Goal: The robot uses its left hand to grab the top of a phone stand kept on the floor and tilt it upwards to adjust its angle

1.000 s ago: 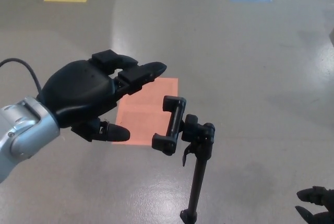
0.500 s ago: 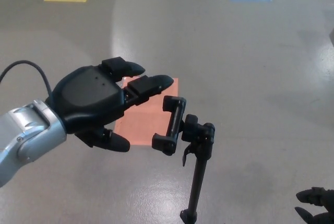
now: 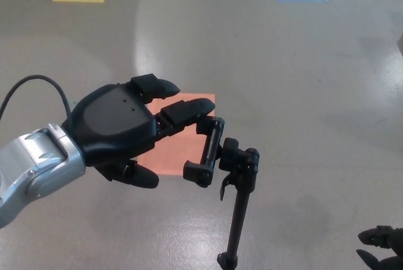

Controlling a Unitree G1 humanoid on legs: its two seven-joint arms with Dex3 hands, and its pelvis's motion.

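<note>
Since a second ago the left hand [image 3: 123,131] has travelled rightward toward the phone stand [image 3: 234,182], and its upper fingers [image 3: 186,110] now reach just to the top jaw of the phone clamp [image 3: 206,147], where before a clear gap lay between them. Nothing about the stand itself has shifted. It rests on the grey floor [image 3: 302,81], its black pole rising from a base at the bottom edge of the head view, the empty clamp tilted at its top beside an orange floor patch [image 3: 170,147].

The hand is open — thumb [image 3: 137,174] spread low, fingers extended above — and holds nothing. Whether the fingertips actually touch the clamp or only overlap it in this view cannot be told.

This looks like the last of the approach: the grasp is not yet made. The next move, as I judge it, calls for easing a little further so the clamp sits between fingers and thumb, closing on it, then rotating upward gently — a hard push could topple the slender stand.

The right hand [image 3: 381,248] shows only at the lower right corner, far from the work; its fingers cannot be read.
</note>
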